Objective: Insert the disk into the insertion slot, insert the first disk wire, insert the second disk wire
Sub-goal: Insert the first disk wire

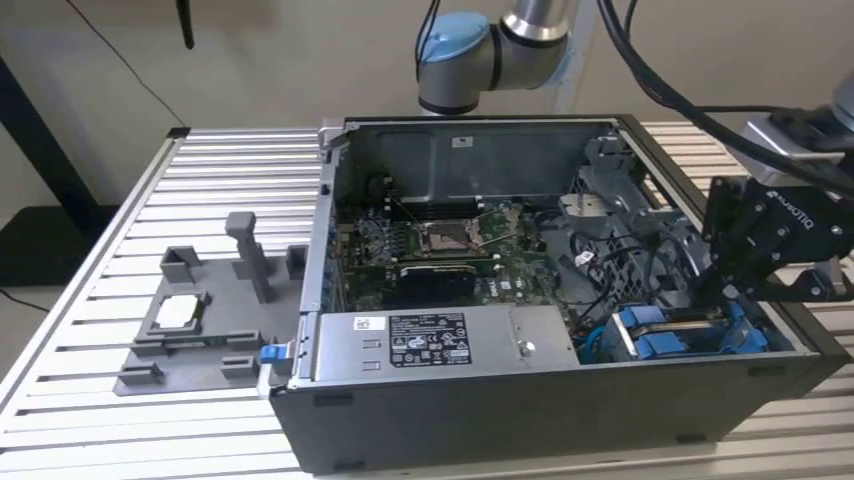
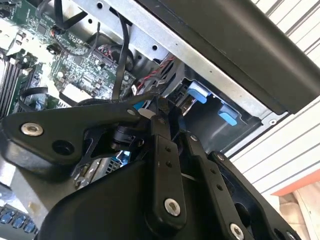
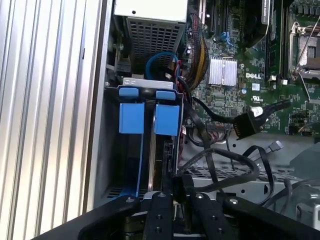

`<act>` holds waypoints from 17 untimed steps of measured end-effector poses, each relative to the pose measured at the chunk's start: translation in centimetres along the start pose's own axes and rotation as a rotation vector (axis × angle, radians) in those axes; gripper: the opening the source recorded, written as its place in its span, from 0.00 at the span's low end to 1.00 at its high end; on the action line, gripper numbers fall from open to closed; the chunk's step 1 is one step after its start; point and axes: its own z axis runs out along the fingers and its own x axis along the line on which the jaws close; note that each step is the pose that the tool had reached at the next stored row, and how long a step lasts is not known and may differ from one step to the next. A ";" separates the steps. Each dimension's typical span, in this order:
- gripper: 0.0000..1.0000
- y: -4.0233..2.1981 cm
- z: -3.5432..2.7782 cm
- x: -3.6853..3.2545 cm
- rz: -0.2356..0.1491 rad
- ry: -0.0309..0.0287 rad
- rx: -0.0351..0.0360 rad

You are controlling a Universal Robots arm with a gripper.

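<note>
The end effector (image 1: 731, 292) hangs inside the computer case (image 1: 534, 425) at about four o'clock in the exterior view, directly over the insertion slot (image 1: 638, 338), a pose that suits work at the bay's cable end. Its fingers (image 3: 160, 205) sit narrow, nearly together; I cannot tell whether they pinch anything. The disk (image 1: 697, 326) appears seated between the blue rails, with its carrier tabs (image 3: 132, 117) at the slot mouth. Room is tight. The case wall (image 1: 787, 350) runs at three o'clock of the slot, black cables (image 1: 601, 270) crowd in at ten o'clock, and a loose connector (image 3: 245, 125) lies nearby.
</note>
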 end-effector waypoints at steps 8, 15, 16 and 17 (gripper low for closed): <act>0.19 0.07 -0.10 0.29 -0.004 -0.0268 0.0035; 0.19 0.18 -0.13 1.06 -0.005 -0.0295 0.0087; 0.19 0.19 -0.12 1.06 -0.005 -0.0308 0.0118; 0.19 0.21 -0.12 1.06 -0.006 -0.0336 0.0149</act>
